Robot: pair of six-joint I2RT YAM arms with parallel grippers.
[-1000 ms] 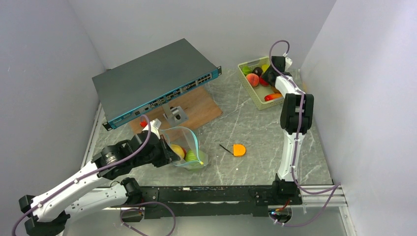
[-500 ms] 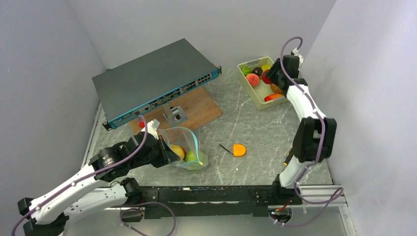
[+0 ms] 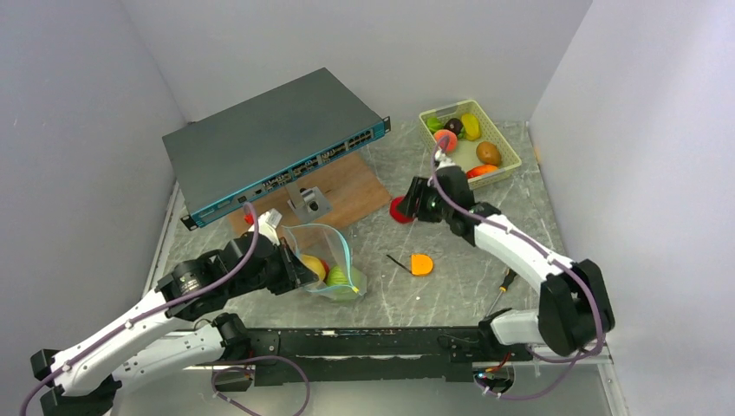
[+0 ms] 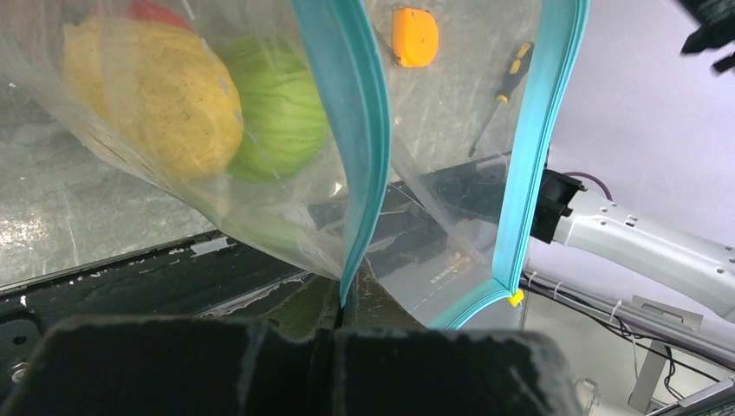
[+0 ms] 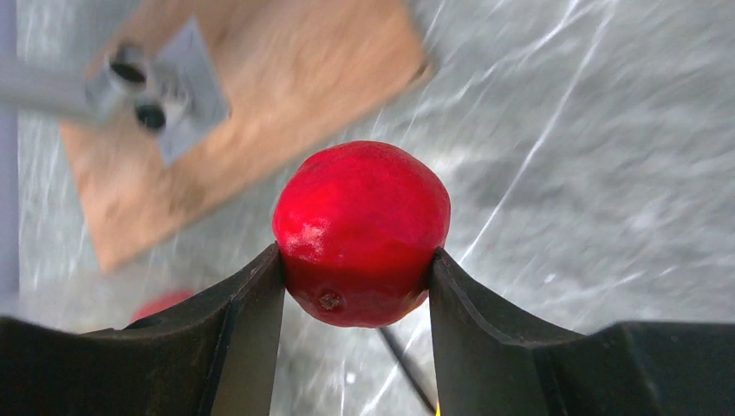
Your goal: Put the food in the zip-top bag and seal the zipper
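Red apple [image 5: 362,232] sits pinched between the two fingers of the right gripper [image 5: 354,264], above the grey marble table [image 3: 459,234], just beside the wooden board [image 3: 347,195] and apart from the zip-top bag [image 3: 334,251]. The left gripper [image 4: 334,334], pressed together, pinches the zip-top bag at its teal zipper [image 4: 360,156]. A potato [image 4: 165,104] and a green cabbage [image 4: 282,113] lie inside.

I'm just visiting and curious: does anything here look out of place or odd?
Yes. A grey network switch sits askew at the back left, partly over a wooden board, and a screwdriver lies on the tabletop. Both look foreign to a food-packing job.
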